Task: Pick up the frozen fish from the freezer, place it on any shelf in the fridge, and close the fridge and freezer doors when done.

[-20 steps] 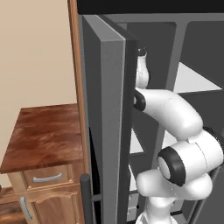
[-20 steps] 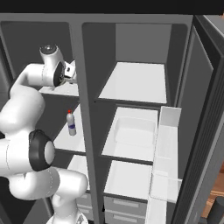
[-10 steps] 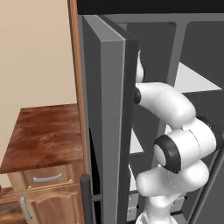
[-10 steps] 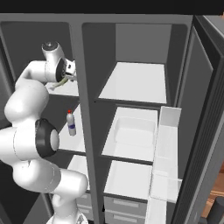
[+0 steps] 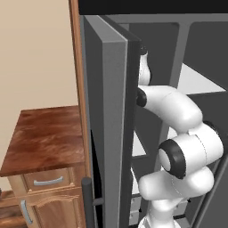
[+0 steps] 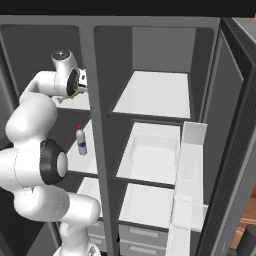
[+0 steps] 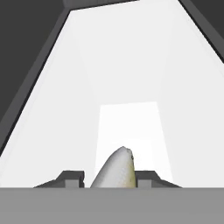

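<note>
Wrist sits a bit lower and closer over the top freezer shelf (image 6: 85, 102) than a second ago. Gripper (image 7: 114, 178) is clamped on the fish (image 7: 116, 171), nose poking out between the fingers. Grip looks secure for lifting it toward the fridge (image 6: 155, 95).

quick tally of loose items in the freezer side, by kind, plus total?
Small elongated grey-tan frozen fish, between the pincer tips: 1
Upright white bottle with red cap and blue label, on a white freezer shelf: 1
Total: 2
</note>
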